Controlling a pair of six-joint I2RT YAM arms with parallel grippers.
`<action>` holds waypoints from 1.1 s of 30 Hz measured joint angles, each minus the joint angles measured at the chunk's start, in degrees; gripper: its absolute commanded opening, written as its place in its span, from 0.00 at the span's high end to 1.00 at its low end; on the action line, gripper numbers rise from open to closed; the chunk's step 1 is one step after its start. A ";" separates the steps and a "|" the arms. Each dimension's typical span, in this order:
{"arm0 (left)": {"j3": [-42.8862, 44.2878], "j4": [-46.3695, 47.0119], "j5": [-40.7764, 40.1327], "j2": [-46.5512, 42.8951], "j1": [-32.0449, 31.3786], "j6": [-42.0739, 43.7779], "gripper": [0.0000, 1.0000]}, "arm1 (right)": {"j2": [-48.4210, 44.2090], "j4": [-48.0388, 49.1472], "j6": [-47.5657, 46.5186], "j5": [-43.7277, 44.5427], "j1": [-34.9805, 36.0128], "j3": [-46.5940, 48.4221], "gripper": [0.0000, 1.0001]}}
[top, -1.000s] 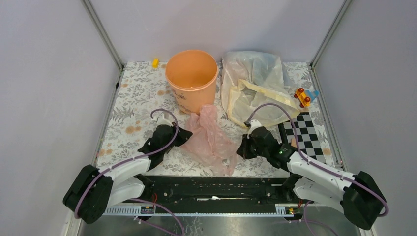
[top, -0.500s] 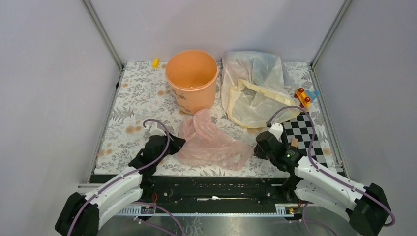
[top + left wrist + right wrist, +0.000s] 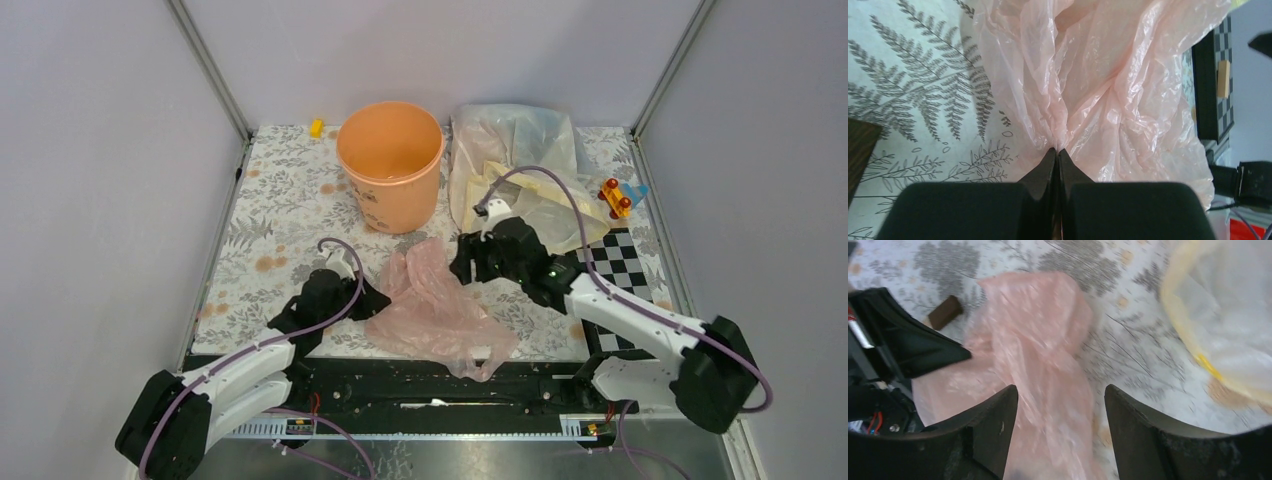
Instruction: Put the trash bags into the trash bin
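The pale-pink trash bag (image 3: 435, 308) lies crumpled on the floral mat, in front of the peach-orange trash bin (image 3: 390, 160), which stands upright and apart from it. My left gripper (image 3: 377, 297) sits at the bag's left edge. In the left wrist view its fingertips (image 3: 1057, 150) are shut, with a gathered fold of the trash bag (image 3: 1108, 85) pinched between them. My right gripper (image 3: 463, 263) hovers at the bag's upper right side. Its jaws stand wide open over the pink film (image 3: 1033, 340), and the right gripper (image 3: 1060, 392) holds nothing.
A cream-yellow bag over a clear whitish one (image 3: 520, 170) lies right of the bin. A toy car (image 3: 618, 197) and a checkerboard (image 3: 625, 275) are at the right edge, a small yellow piece (image 3: 316, 127) at the back left. A brown block (image 3: 945, 312) lies by the left gripper.
The right gripper has opened, let go of the bag's right edge and swung back and left to the bag's upper side. The bag has slackened. The left gripper still pinches it.
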 measured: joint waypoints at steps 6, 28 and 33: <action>0.00 -0.07 3.10 1.55 -0.17 1.51 0.98 | 10.54 9.49 -0.46 -5.38 0.02 3.04 0.27; 0.00 0.22 0.79 3.50 -1.57 1.99 1.00 | 13.00 8.90 9.03 -9.57 -12.72 4.15 1.00; 0.22 2.32 -0.59 2.40 -1.81 0.85 1.00 | 4.50 2.80 9.55 -8.55 -22.21 -0.50 1.00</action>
